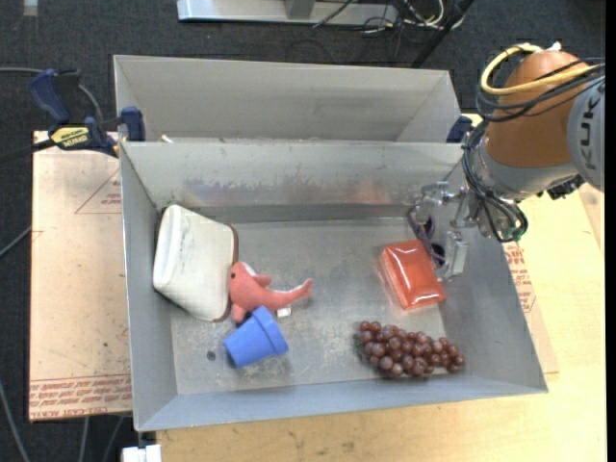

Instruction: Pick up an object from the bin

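My gripper (441,242) hangs at the right side of the bin, its fingers spread apart with nothing between them. Just below and left of the fingertips lies an orange-red translucent packet (412,277), flat on the bin floor; the near fingertip stands at its upper right corner. A bunch of dark red grapes (406,350) lies in front of the packet, near the bin's front wall.
On the left lie a white rounded block (194,260), a pink soft toy (260,294) and a blue cup (256,340) on its side. The arm with its orange cover and cables comes in over the right rim.
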You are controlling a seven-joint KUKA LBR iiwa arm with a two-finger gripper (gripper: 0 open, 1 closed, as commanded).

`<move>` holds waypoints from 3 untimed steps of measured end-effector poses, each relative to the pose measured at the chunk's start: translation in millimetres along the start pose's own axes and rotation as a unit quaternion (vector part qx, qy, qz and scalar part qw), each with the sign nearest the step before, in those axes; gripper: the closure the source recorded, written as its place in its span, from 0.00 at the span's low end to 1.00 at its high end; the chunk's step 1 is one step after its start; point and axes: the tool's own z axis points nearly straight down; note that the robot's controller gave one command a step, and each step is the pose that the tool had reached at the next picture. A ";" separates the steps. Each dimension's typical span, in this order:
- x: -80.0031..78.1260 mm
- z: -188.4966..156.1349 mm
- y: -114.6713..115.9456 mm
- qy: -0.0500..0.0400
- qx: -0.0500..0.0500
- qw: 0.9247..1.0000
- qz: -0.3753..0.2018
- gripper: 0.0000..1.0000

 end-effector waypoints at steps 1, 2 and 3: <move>-1.5 -5.2 0.5 -0.004 0.001 1.000 -0.001 0.00; 42.9 52.4 -11.5 -0.003 0.000 0.999 -0.046 0.00; 68.0 61.0 -20.3 -0.003 0.000 0.994 -0.110 0.00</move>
